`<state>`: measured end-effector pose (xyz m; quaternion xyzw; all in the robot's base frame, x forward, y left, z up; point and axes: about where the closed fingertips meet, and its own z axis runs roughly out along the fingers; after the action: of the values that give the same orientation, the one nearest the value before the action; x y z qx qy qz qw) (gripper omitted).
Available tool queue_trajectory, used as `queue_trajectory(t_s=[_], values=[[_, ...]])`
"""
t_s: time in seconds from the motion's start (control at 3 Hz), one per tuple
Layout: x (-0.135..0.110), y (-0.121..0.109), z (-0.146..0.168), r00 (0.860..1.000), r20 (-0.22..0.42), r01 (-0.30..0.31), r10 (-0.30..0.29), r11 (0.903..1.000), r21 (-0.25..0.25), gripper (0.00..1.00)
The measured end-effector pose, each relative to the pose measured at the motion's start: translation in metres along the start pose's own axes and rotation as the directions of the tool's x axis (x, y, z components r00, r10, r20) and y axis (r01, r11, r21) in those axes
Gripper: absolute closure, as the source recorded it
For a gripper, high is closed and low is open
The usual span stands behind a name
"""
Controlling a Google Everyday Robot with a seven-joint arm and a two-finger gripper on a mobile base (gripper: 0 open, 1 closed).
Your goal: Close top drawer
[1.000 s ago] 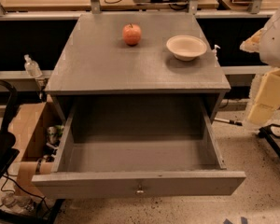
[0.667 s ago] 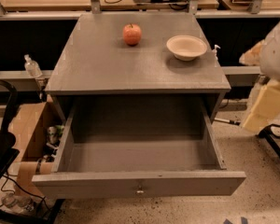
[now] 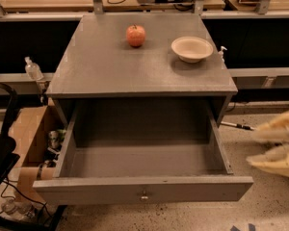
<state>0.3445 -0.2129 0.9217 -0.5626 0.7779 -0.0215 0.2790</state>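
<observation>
Your top drawer (image 3: 143, 167) is wide open, lower centre. Your claw (image 3: 278, 147) is at right edge, apart from it, partly open, whether closing can't tell. Approach step; next you reach its front and push in.

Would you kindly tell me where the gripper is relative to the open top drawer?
In the camera view the gripper is at the far right edge, beside the right front corner of the open top drawer, not touching it.

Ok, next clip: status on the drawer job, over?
Status: tool low at right, beside the top drawer, not touching it. Drawer fully out. On the cabinet top, apple and bowl, out of its path.
</observation>
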Motion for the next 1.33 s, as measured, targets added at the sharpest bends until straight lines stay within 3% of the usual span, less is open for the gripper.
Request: queue_trajectory(t_s=[0.33, 0.67, 1.0, 1.33], values=[[0.050, 0.035, 0.032, 0.992, 0.078, -0.105, 0.101, 0.9934, 0.047, 0.84], [0.067, 0.050, 0.051, 0.985, 0.112, -0.143, 0.135, 0.9871, 0.072, 1.00], [0.066, 0.055, 0.054, 0.985, 0.105, -0.146, 0.139, 0.9871, 0.065, 1.00], [0.087, 0.083, 0.072, 0.974, 0.124, -0.195, 0.191, 0.9804, 0.027, 1.00]])
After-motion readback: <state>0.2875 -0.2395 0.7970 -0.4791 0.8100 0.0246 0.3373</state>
